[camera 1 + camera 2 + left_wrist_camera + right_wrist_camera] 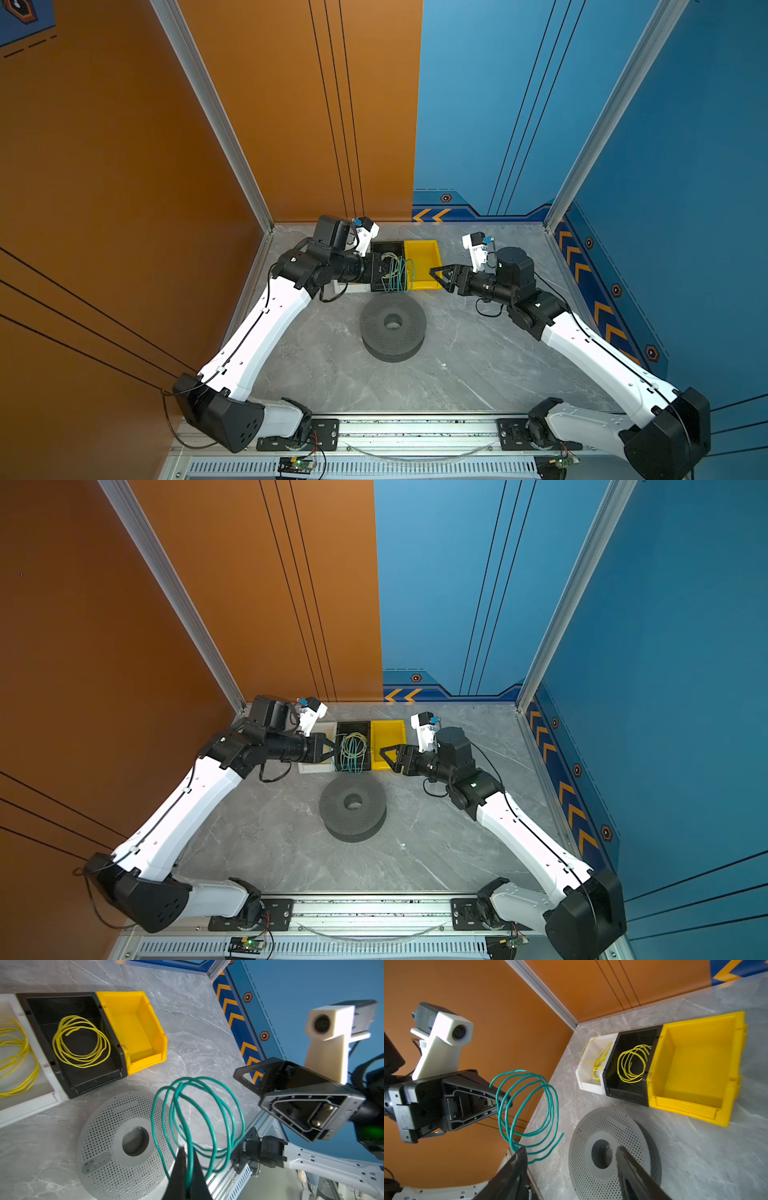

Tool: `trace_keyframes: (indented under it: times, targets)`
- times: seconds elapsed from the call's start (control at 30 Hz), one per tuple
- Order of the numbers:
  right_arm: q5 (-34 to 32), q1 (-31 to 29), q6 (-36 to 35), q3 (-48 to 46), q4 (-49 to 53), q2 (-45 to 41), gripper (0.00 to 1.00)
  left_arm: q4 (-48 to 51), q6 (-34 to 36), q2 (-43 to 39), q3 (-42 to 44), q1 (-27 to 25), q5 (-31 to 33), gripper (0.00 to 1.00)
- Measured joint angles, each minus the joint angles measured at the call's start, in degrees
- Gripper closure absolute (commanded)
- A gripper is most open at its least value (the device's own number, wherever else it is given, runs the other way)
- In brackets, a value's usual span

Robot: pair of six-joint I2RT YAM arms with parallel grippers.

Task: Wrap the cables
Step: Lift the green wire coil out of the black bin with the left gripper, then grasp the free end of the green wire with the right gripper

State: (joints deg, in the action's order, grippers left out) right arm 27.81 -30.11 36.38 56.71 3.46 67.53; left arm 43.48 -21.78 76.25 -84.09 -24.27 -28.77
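Marble table (187,1022): black bin (97,1081), white bin (29,1103) hold yellow coils (83,1065); teal wire (554,1105) aloft.

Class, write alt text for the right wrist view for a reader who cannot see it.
The left gripper holds a coil of teal-green wire in the air near a grey perforated spool on the table. Beyond, a white bin and a black bin hold yellow wire coils; a yellow bin is empty.

White bin (31,1103), black bin (93,1083), empty yellow bin (145,1022) touching in row. Yellow wire coils (81,1064) in white, black. Perforated grey spool (116,1118) flat nearby on marble table (197,1022).
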Motion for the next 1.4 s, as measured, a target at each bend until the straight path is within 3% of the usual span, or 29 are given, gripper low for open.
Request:
trace_keyframes:
  times: [0.23, 0.63, 0.97, 1.3, 1.4]
  targets:
    - [0.7, -3.9, -0.5, 0.0, -0.2, -1.5, 0.38, -4.3, -3.4, -4.9, 6.1, -1.2, -5.4, 1.0]
    - [0.5, -6.4, -0.6, 0.6, 0.0, -4.8, 0.42, -6.6, -4.2, -5.2, 6.4, -1.3, -7.6, 1.0]
    - [-1.7, -7.8, -2.3, 3.0, 2.2, -2.6, 0.61, -6.7, -4.2, -5.6, 6.4, -1.3, -7.7, 1.0]
    - [-5.7, -7.9, -4.5, 6.0, 8.1, 0.1, 0.64, -6.7, -3.5, -6.4, 6.4, -2.1, -8.2, 1.0]
    - [-5.8, -8.2, -5.0, 7.8, 8.3, 2.0, 0.7, -6.7, -2.8, -6.5, 6.4, -3.1, -8.2, 1.0]
